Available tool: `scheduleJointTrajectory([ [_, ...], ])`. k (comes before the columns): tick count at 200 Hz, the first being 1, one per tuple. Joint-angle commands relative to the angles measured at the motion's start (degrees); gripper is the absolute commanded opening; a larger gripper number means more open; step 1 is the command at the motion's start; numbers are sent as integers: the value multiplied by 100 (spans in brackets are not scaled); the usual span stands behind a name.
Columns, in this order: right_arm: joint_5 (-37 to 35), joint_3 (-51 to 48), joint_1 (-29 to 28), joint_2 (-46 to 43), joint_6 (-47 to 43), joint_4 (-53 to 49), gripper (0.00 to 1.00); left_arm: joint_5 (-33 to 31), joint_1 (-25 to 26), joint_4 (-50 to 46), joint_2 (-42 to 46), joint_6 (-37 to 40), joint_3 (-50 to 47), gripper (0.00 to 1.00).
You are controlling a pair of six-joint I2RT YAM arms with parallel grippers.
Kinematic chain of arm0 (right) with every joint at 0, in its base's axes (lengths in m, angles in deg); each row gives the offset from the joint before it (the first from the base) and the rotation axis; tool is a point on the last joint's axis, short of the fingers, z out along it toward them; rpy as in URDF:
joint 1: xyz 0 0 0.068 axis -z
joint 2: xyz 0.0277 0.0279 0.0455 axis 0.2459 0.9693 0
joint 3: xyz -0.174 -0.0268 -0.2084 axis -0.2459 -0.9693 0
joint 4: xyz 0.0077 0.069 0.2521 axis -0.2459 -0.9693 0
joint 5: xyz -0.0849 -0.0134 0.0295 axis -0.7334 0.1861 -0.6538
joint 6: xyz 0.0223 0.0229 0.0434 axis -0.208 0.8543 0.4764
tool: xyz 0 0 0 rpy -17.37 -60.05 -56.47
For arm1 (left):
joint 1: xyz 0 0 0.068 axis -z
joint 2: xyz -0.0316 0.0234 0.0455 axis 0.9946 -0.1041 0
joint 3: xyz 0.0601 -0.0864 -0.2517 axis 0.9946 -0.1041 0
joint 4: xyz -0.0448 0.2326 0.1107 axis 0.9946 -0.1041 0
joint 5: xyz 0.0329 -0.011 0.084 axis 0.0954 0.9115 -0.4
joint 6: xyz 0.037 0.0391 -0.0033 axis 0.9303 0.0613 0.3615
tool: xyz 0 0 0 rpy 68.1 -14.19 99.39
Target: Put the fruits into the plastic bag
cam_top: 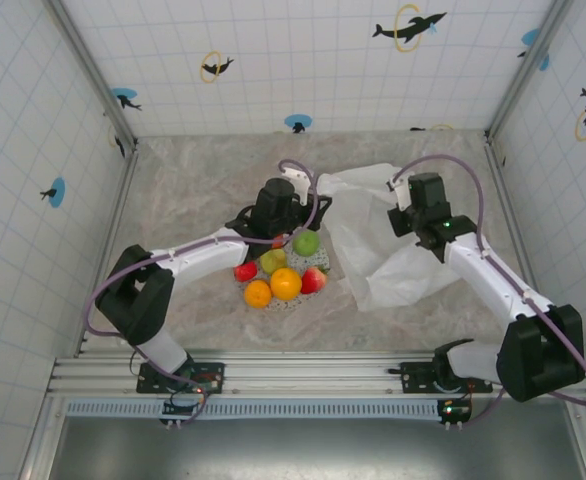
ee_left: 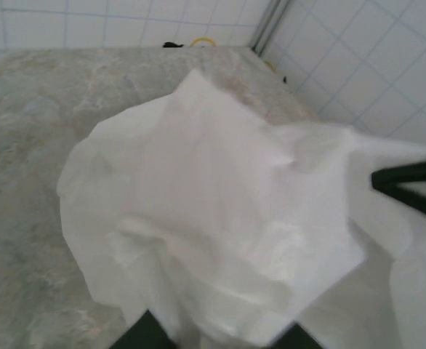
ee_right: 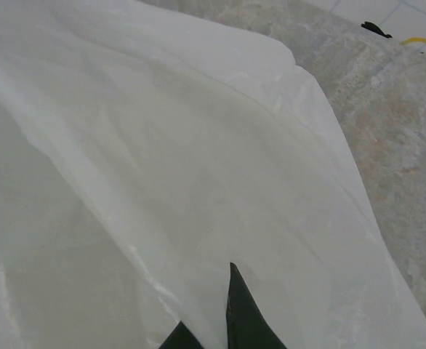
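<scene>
Right jaws clench the plastic bag (cam_top: pixel 393 260); you cannot tell whether the left jaws grip its bunched edge. You have one bag and, just beside it on the table (cam_top: pixel 193 180), one plate (cam_top: pixel 322 261) heaped with seven fruits (cam_top: pixel 286 284): two orange, two green, two red, one red-and-yellow.

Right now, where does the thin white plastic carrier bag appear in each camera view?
Top external: the thin white plastic carrier bag lies right of centre, beside the piled round fruits.
Left wrist: the bag bulges across centre and lower right.
Right wrist: the bag spreads from the left edge, leaving the upper right corner.
Shared landmark: the grey marbled tabletop.
</scene>
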Motion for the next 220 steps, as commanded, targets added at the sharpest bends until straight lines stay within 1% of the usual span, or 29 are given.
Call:
scheduleJointTrajectory([
  [1, 859, 272, 211, 115, 554, -102, 0, -376, -28, -72, 183, 234, -145, 35],
  [20, 1335, 333, 449, 168, 903, -129, 0, -331, -40, -167, 320, 303, -255, 54],
  [31, 1550, 352, 542, 186, 1048, -125, 0, -303, -43, -137, 418, 305, -297, 63],
  [43, 1696, 383, 611, 206, 1203, -139, 0, -295, -40, -101, 544, 288, -548, 70],
  [59, 1848, 440, 725, 237, 1424, -137, 0, -214, -44, -121, 636, 274, -675, 76],
  [99, 2174, 722, 1152, 383, 1887, -290, 0, 329, -35, -184, 938, 160, -907, 79],
  [133, 2623, 979, 1549, 459, 2162, -443, 0, 335, -40, -172, 1269, -22, -1227, 80],
  [161, 2768, 985, 1676, 448, 2382, -382, 0, 408, -40, -273, 1346, -87, -1329, 81],
  [173, 2637, 1051, 1685, 491, 2349, -481, 0, 303, -40, -405, 1423, -90, -1362, 81],
  [201, 2323, 1102, 1603, 569, 2142, -648, 0, -267, -39, -752, 1785, -176, -1602, 81],
  [220, 2173, 1106, 1516, 615, 1970, -684, 0, -667, -40, -1172, 2015, -136, -1702, 80],
])
